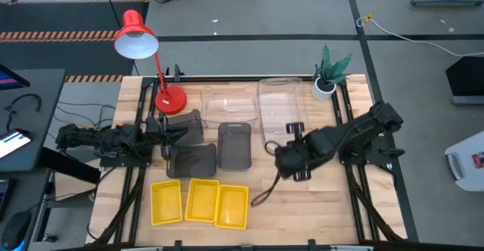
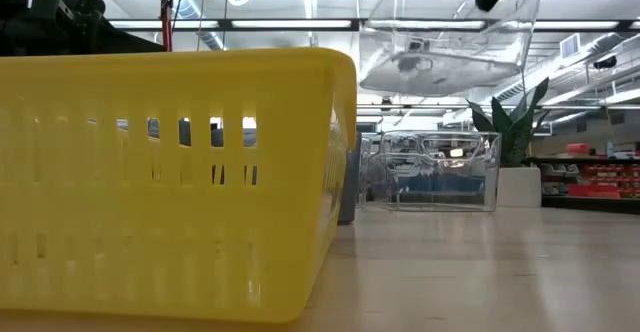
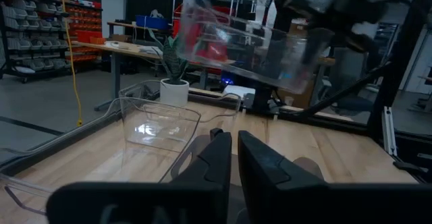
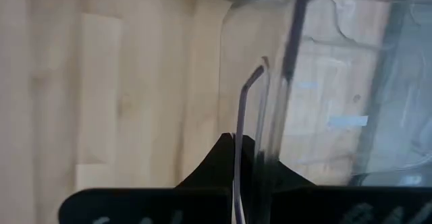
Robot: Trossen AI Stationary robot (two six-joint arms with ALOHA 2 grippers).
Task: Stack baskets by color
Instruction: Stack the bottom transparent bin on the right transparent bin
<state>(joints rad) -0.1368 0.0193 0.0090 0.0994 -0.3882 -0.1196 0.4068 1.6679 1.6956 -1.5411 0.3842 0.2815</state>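
While the right gripper is clamped on the rim of a clear basket and has it raised off the table, the step in hand looks like carrying that basket over to the other clear basket, which lies flat just beside it on the red lamp base side; next move, as I judge it, calls for shifting toward the lamp base, squaring the held basket over the resting one, then lowering until it nests; risk is a tilted drop, since the grip is on one short edge only; left gripper waits raised beside the lamp base, right at the grey baskets, fingers near together with a thin gap and holding nothing I can see; three yellow baskets sit in a row at the table's front edge, far side from the lamp base, not stacked; high view gives the layout but not the lift; low view shows the held basket hanging well above the resting one, past a yellow basket filling the foreground; right wrist view alone shows the rim pinched between shut fingers; left wrist view shows the raised basket tilted; white plant pot stands at the far corner from the lamp base.
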